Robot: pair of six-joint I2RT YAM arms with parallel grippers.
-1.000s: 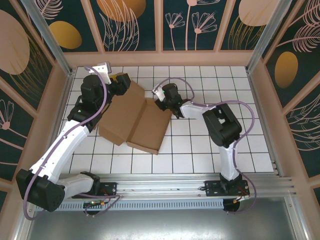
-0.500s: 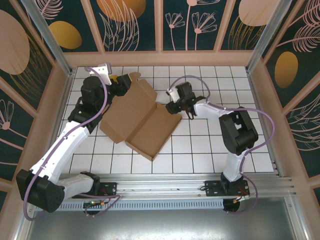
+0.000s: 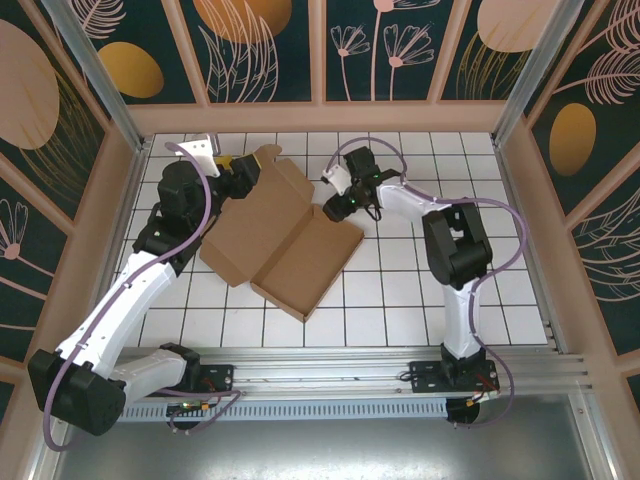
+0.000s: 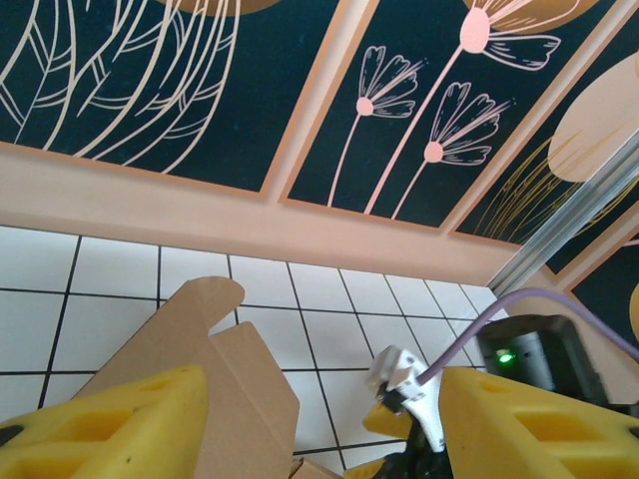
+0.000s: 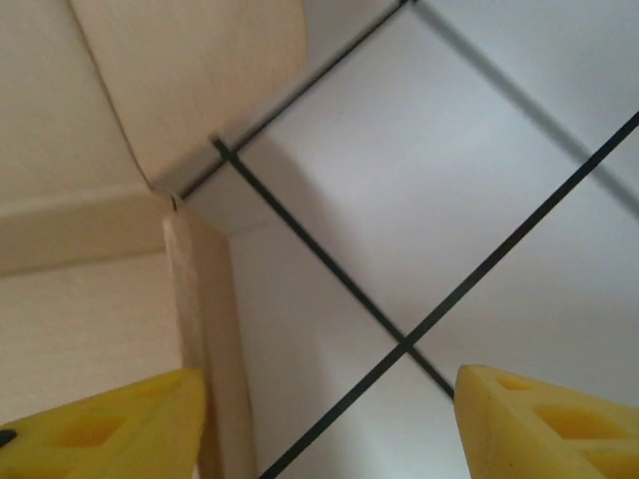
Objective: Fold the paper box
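Fold in progress: a paper box (image 3: 283, 236) of plain brown cardboard lies opened out and turned at a slant on the white tiled table (image 3: 420, 290), with a crease running between its two panels. A rounded tab (image 3: 268, 152) juts from the box's far left corner.

The left gripper (image 3: 243, 172) hovers high above the table, near that same far left corner only as seen from above, its yellow fingers spread wide. From the left wrist, the box's tab shows beyond one finger (image 4: 110, 424); both fingers stand well clear of the cardboard, so nothing is pinched. Beyond the box's edge lie white tiles and a dark wall panel (image 4: 399, 110) painted with pale flowers.

The right gripper (image 3: 338, 204) hovers at the far corner of the box's right-hand panel, its arm bent back over the tiles to the right of the box, and its jaws too are spread apart. From the right wrist, the box's corner and a low raised wall (image 5: 195, 299) run close past one finger (image 5: 100, 424); the other finger (image 5: 549, 419) hangs over bare tile to the side of the box; whether the nearer finger touches the cardboard cannot be told.

Only the right gripper is close to the box, the left being held high above it; the box's near edge lies free of both, facing the rail (image 3: 330, 362) where the arms are bolted.
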